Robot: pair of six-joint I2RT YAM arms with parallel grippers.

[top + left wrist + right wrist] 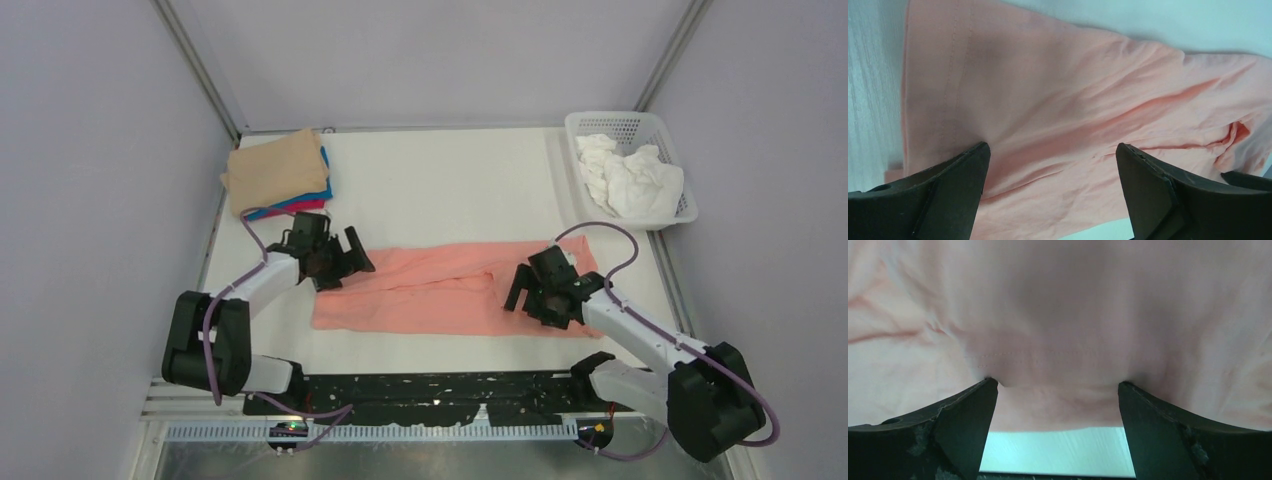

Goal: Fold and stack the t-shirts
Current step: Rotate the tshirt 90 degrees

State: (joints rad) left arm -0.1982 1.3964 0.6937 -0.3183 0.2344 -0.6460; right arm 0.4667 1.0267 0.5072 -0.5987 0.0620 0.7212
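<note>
Occlusion affects most of the folded stack at the far left corner of the table (450, 170): the tan shirt (278, 168) lies on top, so the blue shirt (326, 166) and the magenta shirt (300, 206) show only as thin edges beneath it. In the top view the two wrists cover both ends of the salmon-pink shirt (440, 290). Both wrist views cut this shirt off at their borders, and the right wrist view is blurred. The salmon-pink shirt lies flat as a long band across the near middle of the table, apart from the stack. The left fingers (948, 185) are spread wide above its stitched hem end. The right fingers (948, 430) are also spread wide, with their tips at the fabric on either side of a stitched seam; whether they press it cannot be told. The table is white, enclosed by pale grey wall panels with metal frame strips, and a black strip runs along its near edge. Count: four shirts, two arms, and one white lattice basket (640, 124) at the far right corner. The basket holds crumpled white cloth (632, 178), and the number of pieces cannot be told.
</note>
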